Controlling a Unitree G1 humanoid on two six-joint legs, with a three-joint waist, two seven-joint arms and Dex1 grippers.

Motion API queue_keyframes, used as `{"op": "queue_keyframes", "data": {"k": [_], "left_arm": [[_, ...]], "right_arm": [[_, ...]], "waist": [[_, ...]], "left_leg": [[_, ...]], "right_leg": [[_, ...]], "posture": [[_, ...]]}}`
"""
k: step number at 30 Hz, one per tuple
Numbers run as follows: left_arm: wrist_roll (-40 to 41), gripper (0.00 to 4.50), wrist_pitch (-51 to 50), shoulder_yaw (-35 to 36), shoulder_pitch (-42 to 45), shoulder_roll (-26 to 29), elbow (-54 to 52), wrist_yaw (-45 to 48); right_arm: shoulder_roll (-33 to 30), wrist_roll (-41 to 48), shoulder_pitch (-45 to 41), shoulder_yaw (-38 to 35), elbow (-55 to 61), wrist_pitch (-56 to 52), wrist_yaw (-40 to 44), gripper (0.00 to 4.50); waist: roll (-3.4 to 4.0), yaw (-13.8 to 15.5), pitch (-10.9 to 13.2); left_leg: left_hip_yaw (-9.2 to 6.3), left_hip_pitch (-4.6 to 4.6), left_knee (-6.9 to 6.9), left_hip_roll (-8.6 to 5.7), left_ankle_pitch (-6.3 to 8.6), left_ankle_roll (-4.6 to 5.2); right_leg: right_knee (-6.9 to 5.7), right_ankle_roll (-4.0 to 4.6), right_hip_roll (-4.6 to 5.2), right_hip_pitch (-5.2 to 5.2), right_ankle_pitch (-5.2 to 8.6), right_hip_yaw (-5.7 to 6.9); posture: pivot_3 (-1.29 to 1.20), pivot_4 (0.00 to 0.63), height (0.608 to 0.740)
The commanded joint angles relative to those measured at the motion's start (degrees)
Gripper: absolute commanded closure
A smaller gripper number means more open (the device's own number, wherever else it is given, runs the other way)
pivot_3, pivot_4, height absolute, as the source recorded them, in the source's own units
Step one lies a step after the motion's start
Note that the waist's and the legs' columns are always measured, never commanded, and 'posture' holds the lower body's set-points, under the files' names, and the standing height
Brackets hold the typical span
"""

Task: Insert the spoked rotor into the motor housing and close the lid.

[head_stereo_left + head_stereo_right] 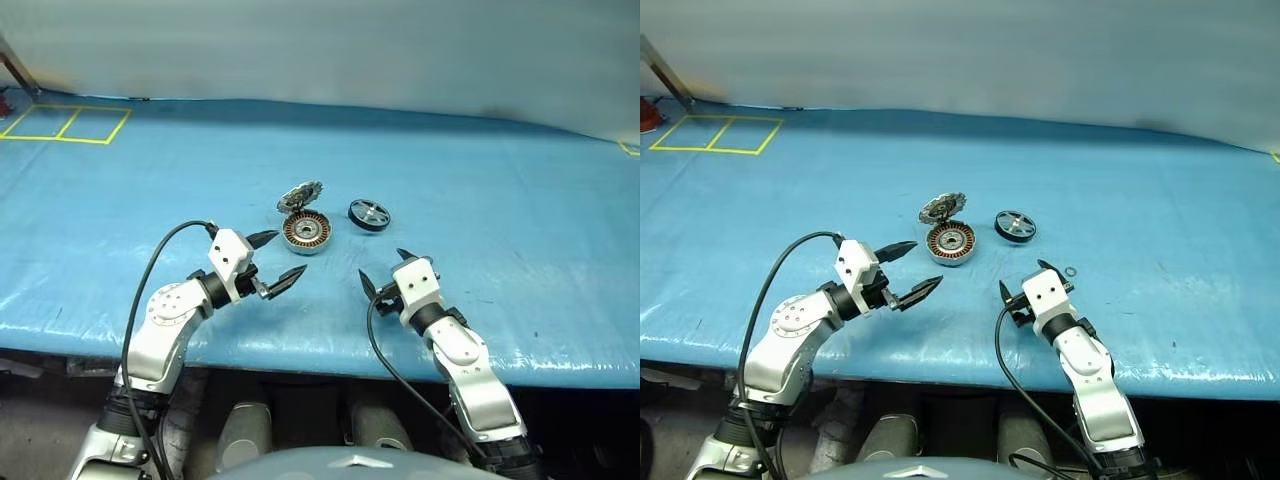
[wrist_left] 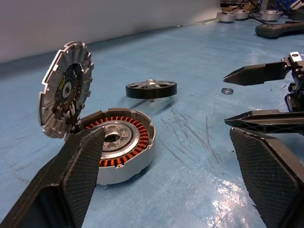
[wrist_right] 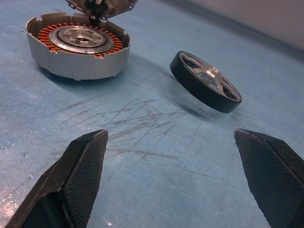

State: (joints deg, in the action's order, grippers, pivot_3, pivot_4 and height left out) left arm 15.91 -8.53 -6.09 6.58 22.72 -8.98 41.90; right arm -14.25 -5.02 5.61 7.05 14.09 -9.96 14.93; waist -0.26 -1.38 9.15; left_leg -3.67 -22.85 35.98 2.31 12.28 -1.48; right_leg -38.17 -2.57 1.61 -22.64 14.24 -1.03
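Note:
The motor housing lies on the blue table mid-centre, its copper windings facing up. Its toothed silver lid stands open, hinged at the housing's far-left side. The spoked rotor, black-rimmed with silver spokes, rests tilted on the table just right of the housing. My left gripper hovers open a short way left and in front of the housing, pointing toward it. Open too, my right gripper sits in front of the rotor, a hand's width short of it. Neither holds anything.
A small metal ring lies on the blue table just right of my right gripper. Yellow tape squares mark the far left corner. The table's front edge runs close below both arms.

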Motion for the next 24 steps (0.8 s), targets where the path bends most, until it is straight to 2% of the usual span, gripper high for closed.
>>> {"op": "queue_keyframes", "data": {"k": [1,24], "left_arm": [[0.2,0.02,0.4,0.2,0.6,0.0,-0.6,0.3],[0.0,0.02,0.7,0.1,1.3,-0.8,-0.1,0.1]], "right_arm": [[0.0,0.1,-0.2,-0.4,1.3,1.3,-0.1,0.02],[0.0,0.4,-0.6,-1.3,1.7,1.5,-0.3,0.02]], "waist": [[0.0,0.0,0.0],[0.0,-0.1,0.0]], "left_leg": [[0.05,0.01,-0.01,0.0,0.0,0.0],[0.24,0.04,-0.01,0.01,0.01,0.0]], "right_leg": [[0.0,0.0,0.0,-0.01,0.0,-0.04],[0.04,0.06,0.0,-0.04,0.04,-0.23]], "posture": [[0.0,0.15,0.74],[0.0,0.15,0.74]]}}
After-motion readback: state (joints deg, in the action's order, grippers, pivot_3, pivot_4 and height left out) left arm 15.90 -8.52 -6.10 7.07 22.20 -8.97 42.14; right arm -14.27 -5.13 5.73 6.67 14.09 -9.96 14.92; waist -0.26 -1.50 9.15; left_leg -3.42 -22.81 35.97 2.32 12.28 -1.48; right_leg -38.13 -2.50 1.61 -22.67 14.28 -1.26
